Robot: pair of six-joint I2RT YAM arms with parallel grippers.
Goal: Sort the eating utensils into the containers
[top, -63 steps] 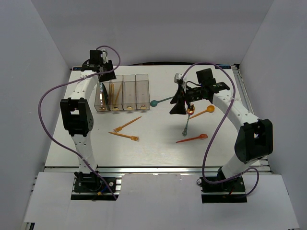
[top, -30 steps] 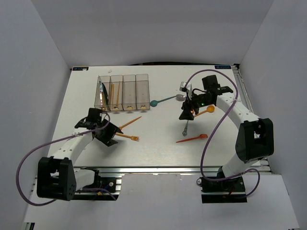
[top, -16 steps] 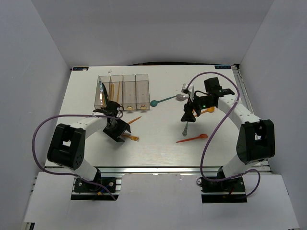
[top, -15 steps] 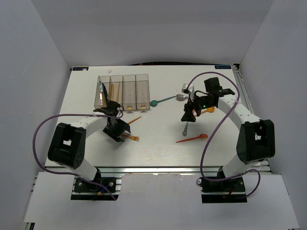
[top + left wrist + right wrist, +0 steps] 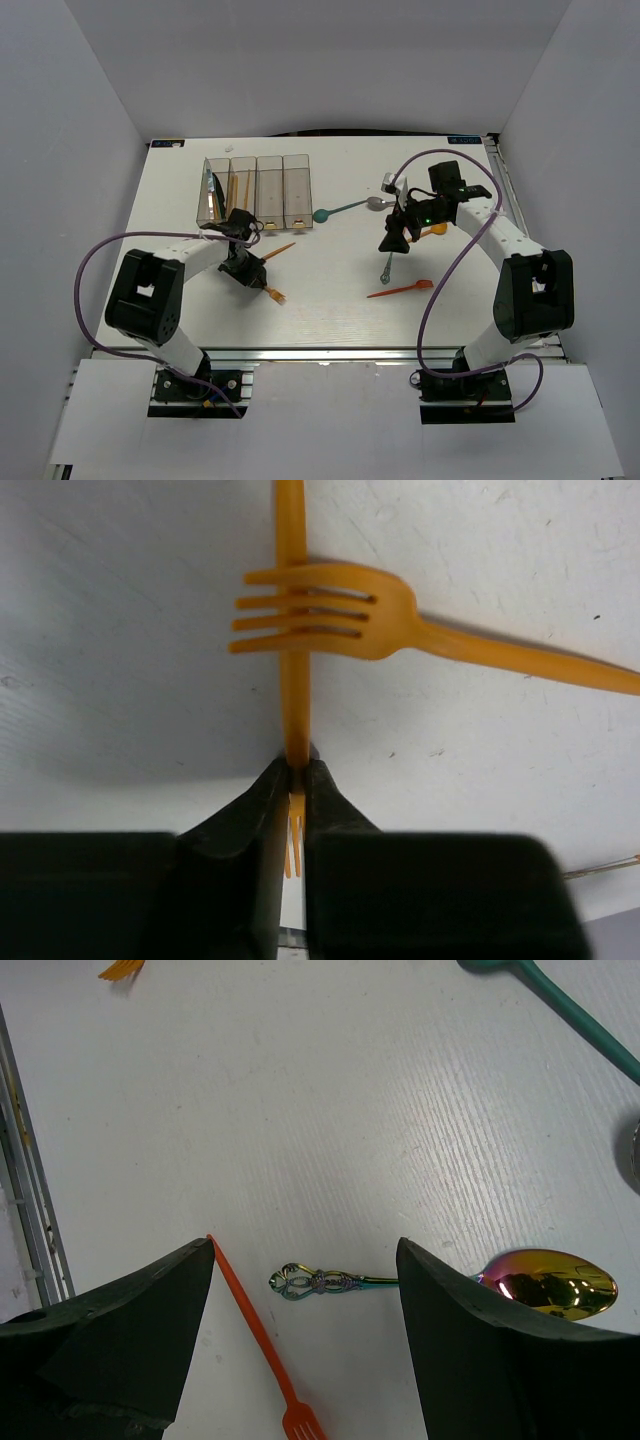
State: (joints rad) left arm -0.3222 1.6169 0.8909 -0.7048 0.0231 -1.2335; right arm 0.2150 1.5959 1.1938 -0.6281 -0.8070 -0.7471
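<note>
— Anything new at the left gripper (image 5: 295, 772)?
— Pinched shut on the handle of the held orange fork (image 5: 294, 710), where half a second ago the jaws stood wide apart. Fork now angled toward the near right, no longer lying straight across, just near of the containers (image 5: 255, 195).
— And the second orange fork (image 5: 385, 610)?
— Unmoved, crossing the held one in the wrist view.
— Right gripper (image 5: 305, 1250)?
— Same spot over on the right, jaws spread wide above the iridescent spoon (image 5: 545, 1282), with the red fork (image 5: 250, 1325) just beside its handle.
</note>
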